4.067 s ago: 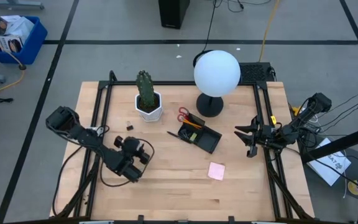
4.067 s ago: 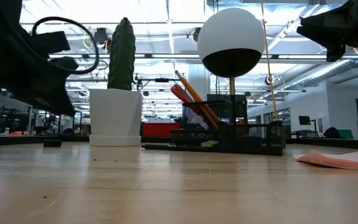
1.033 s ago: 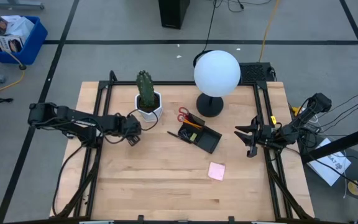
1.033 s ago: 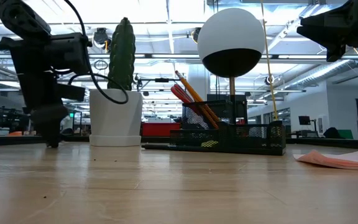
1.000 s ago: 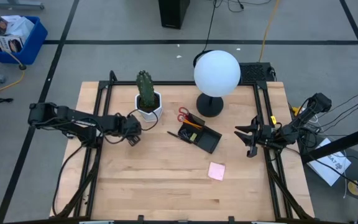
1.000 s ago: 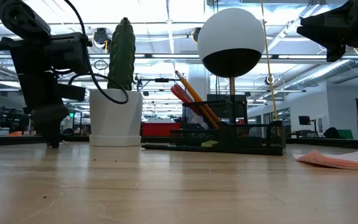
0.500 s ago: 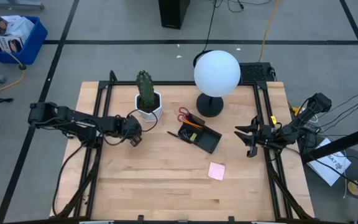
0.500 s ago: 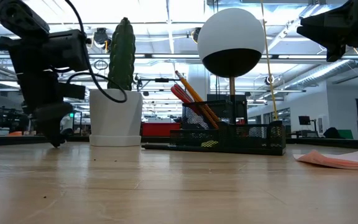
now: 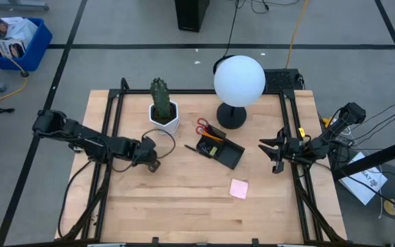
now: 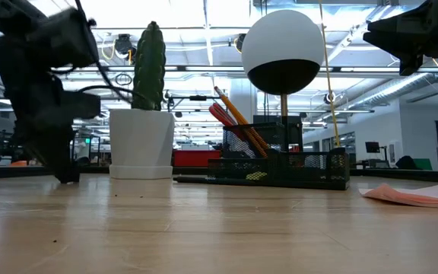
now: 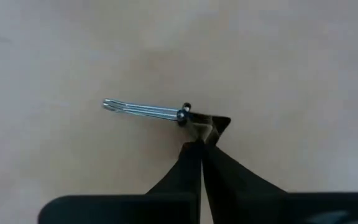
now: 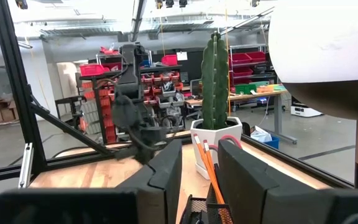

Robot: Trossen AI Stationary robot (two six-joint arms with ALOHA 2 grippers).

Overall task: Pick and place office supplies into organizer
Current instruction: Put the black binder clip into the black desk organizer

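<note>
Overhead, striplights (image 10: 204, 34) — below, wooden table (image 9: 184, 206), left gripper (image 11: 202, 146) clamping binder clip (image 11: 205, 124).

Bright, even overhead light; the low view's left arm (image 10: 40, 91) is motion-blurred.

We see a pale wood bench (image 9: 184, 199) carrying a black organizer (image 9: 221, 149) with red-handled scissors (image 9: 202, 127) and orange pencils (image 10: 238, 118) in it, and a pink sticky-note pad (image 9: 238, 189). The green cactus (image 9: 160, 97) stands in a white pot (image 9: 164, 121), beside a white globe (image 9: 239, 80) on a black base (image 9: 231, 118)
</note>
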